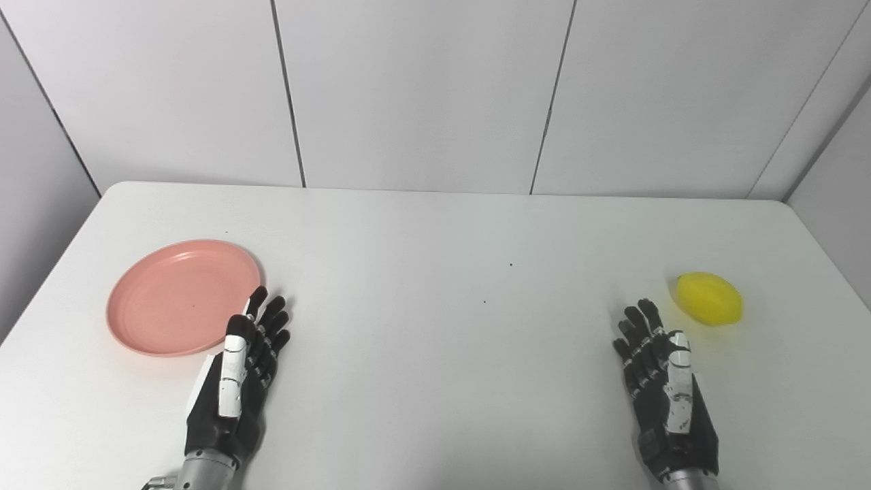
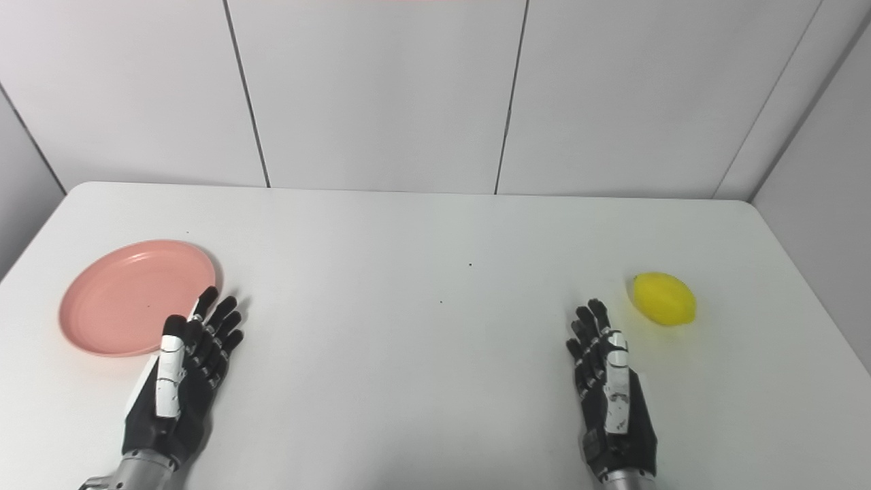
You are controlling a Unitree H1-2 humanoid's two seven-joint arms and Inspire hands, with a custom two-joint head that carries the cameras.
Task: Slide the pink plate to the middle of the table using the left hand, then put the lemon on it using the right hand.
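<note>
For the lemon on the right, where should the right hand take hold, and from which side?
Probably across the lemon's short middle, coming from above. It lies on its side on the table, long axis running left to right, so fingers and thumb can close over the narrower width. The right hand is open, just near-left of it, not touching.

Black hands [image 1: 235, 381], white thumbs, silver wrists

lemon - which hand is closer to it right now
Right. The right hand lies open just near-left of the lemon, not touching it. The left hand is across the table, at the pink plate.
</note>
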